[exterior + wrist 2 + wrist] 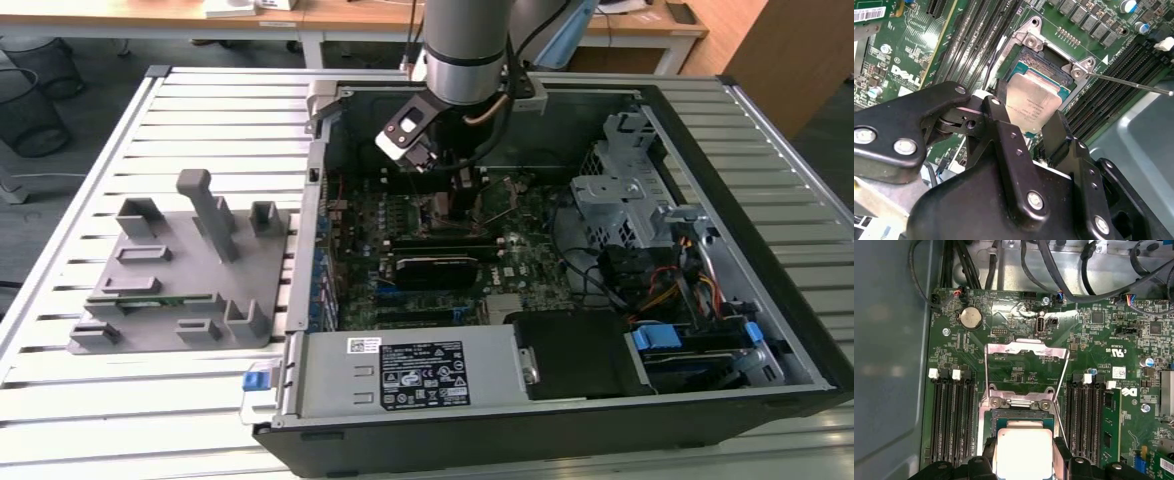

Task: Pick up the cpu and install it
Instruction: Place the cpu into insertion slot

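Note:
The cpu (1031,102) (1021,452) is a silvery square chip with a thin green rim. It lies flat between my black fingers (999,117), level with the open motherboard socket (1076,70) (1019,402) or just above it. My gripper (1029,120) (1023,456) is shut on the cpu, one finger against each side. The socket's metal load plate (1026,347) stands swung up, and its thin lever (1129,82) sticks out sideways. In the exterior view my gripper (463,200) reaches down into the open computer case (694,100) over the motherboard.
Memory slots (949,420) flank the socket on both sides. A grey fixture block (180,270) with upright posts stands on the slatted table at the exterior view's left. The case also holds a power supply (400,375), a drive cage (627,190) and cables (667,290).

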Controlling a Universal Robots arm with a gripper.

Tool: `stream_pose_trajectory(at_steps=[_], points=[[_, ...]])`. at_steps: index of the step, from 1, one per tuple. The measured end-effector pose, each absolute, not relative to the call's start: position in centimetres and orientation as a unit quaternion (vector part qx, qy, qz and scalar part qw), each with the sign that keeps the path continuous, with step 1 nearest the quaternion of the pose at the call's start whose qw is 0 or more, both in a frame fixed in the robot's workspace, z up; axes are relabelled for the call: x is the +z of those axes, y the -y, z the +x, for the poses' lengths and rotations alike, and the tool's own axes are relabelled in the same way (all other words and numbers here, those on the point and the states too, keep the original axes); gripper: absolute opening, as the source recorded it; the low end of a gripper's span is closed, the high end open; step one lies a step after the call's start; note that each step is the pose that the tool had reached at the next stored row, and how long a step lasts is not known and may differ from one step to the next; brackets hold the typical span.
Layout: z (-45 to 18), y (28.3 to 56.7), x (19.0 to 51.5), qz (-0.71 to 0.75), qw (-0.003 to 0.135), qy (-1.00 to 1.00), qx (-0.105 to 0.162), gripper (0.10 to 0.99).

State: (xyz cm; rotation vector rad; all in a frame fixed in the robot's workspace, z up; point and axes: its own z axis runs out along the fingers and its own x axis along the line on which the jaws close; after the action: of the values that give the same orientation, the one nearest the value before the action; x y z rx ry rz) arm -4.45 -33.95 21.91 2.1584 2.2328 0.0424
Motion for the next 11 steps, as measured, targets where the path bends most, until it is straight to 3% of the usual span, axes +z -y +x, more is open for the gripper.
stream_pose_trajectory(at_steps=[11], points=[[-4.54, 33.90, 21.19, 0.700, 0.018, -0.714, 0.014, 0.525]])
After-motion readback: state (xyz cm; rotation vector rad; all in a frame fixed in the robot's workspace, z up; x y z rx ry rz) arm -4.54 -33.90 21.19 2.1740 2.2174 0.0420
